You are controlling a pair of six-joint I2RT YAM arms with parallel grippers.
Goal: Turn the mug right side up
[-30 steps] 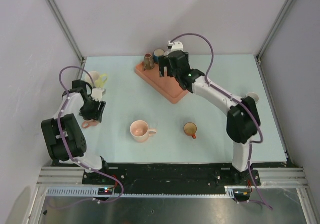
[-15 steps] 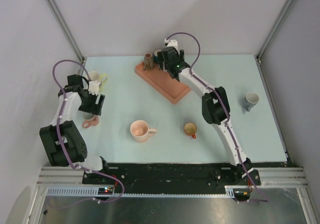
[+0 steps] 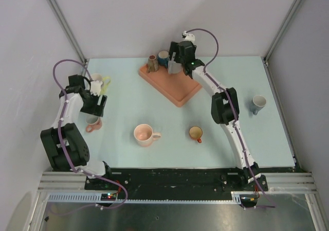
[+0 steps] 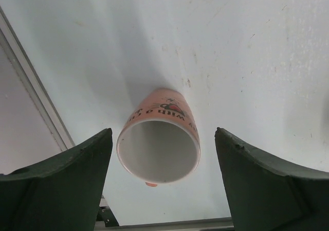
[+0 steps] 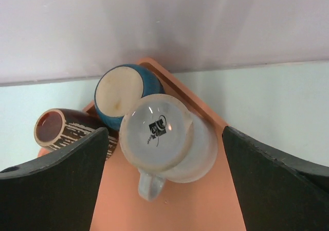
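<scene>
A pale grey mug stands upside down on the orange tray, logo base up, handle toward the camera. My right gripper hangs open above it, fingers wide on either side and not touching; in the top view it is over the tray's back corner. At the left, a small orange-pink mug stands upright on the table with its mouth up. My left gripper is open above it, clear of its rim. From overhead that mug sits just in front of the left gripper.
A blue mug and a brown striped mug crowd the tray's back corner beside the grey mug. On the table stand a larger pink mug, a small brown mug, a grey-blue mug and a white mug by the left wall.
The left gripper opened and lifted off the small orange-pink mug, which stays upright. The right arm stretched out and its gripper shifted toward the tray's back corner.
</scene>
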